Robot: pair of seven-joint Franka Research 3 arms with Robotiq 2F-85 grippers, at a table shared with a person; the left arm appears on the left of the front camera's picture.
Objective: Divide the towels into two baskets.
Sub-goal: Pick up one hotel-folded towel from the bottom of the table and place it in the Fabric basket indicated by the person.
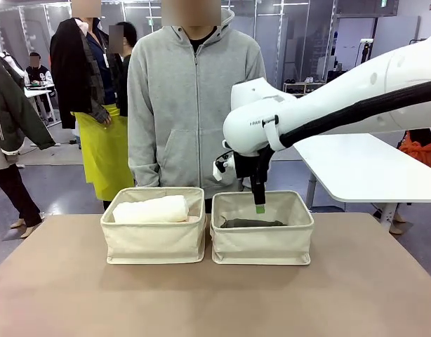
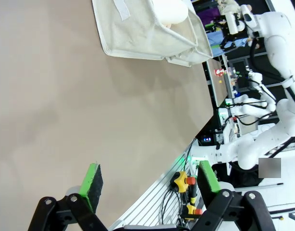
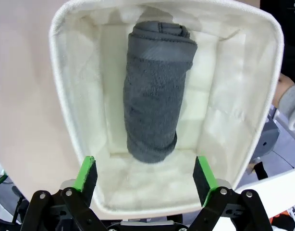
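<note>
A: What is sitting on the table, starting with the biggest things?

B: Two cream canvas baskets are standing side by side near the far edge, almost touching. The left basket is carrying a white rolled towel that is lying lengthwise and rising above the rim. Something pinkish is peeking out beneath it at the right end, but I cannot tell what it is. The right basket is holding a dark grey rolled towel, lying flat on the bottom along the middle.

A: And the person?

B: A person in a grey hoodie is standing just behind the baskets, at the far edge.

A: What are the arms doing?

B: The right gripper is hanging straight above the right basket, its fingers spread wide and holding nothing, with the grey towel lying below between them. The left gripper is hovering over bare tabletop near the table's edge, well apart from the left basket, fingers likewise spread and empty.
</note>
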